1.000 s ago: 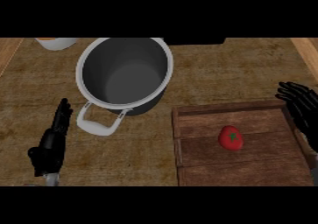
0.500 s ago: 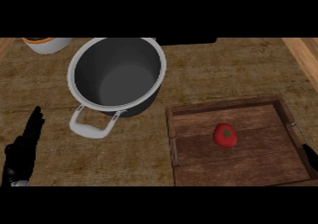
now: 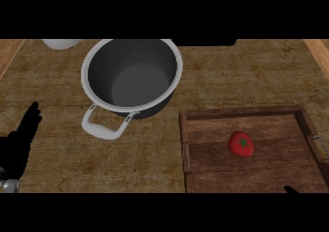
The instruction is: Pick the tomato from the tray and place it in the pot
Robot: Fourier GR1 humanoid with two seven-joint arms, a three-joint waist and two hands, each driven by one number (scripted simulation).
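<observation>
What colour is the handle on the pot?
White, matching the rim; the pot's handle shows best in the head view, pointing toward the lower left.

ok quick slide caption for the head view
Red tomato lies in the wooden tray, grey pot stands apart, black left hand open.

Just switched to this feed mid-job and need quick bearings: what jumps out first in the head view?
The bright red tomato stands out, lying alone near the middle of the brown wooden slatted tray at lower right. Up and to its left stands the large grey metal pot, open and with nothing visible inside, one white loop handle pointing toward the robot. The black left robot hand rests open at the left edge, fingers up.
</observation>
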